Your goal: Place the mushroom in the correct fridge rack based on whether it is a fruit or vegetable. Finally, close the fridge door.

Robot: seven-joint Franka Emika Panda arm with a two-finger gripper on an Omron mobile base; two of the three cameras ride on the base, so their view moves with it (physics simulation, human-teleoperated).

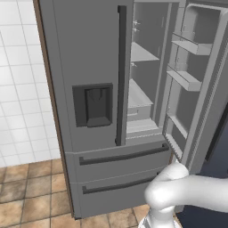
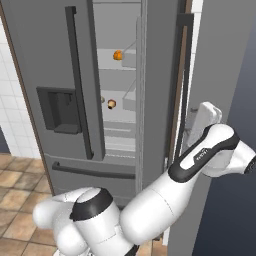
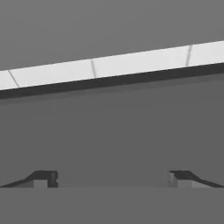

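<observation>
Mushroom sits on the fridge rack, i.e. the lower of two inner shelves, so placement looks done. One mushroom, one orange fruit on the shelf above. Gripper is spread wide, holding nothing, facing a flat grey panel close in; the hand is at the outer face of the open fridge door. From the gripper, the mushroom lies well off to the left, inside the cabinet. Door runs vertical; closing means pushing it left toward the cabinet.
</observation>
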